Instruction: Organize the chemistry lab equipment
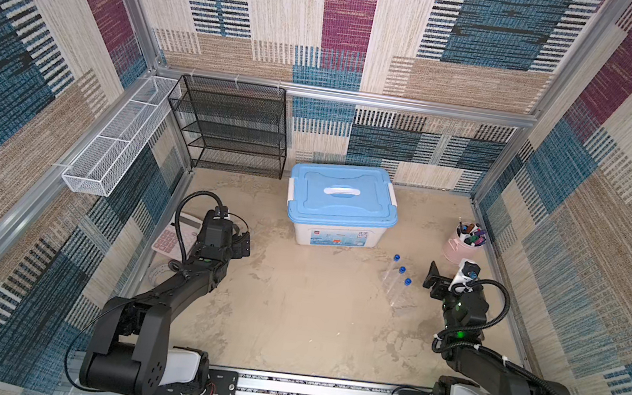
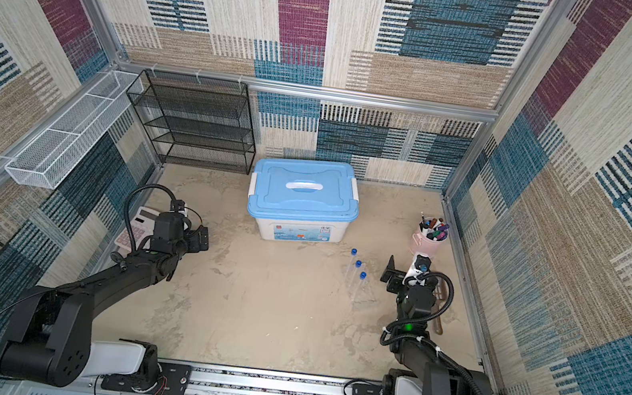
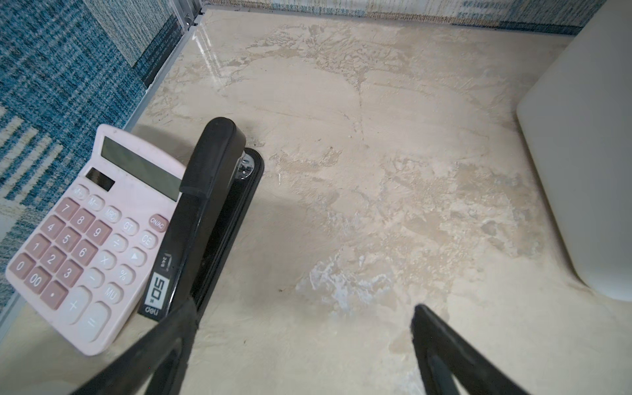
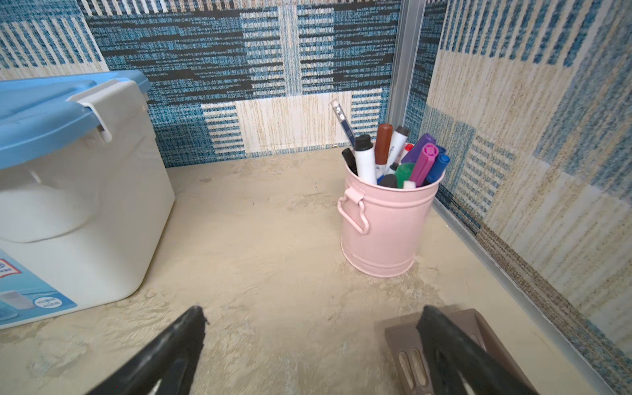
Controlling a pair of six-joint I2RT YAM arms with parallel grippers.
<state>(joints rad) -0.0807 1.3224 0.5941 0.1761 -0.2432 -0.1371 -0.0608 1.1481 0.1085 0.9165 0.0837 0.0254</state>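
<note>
test tubes point(image 1: 402, 269) barely vis., scoop point(image 4: 400, 337) cut off

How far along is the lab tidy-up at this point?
Nothing looks done: the three test tubes stand upright in a row on the table near the blue-lidded box, whose lid is shut. Nothing is in hand: the left gripper and the right gripper both stand open and empty. All the sorting is left. No other lab items can be made out in these views.
</note>
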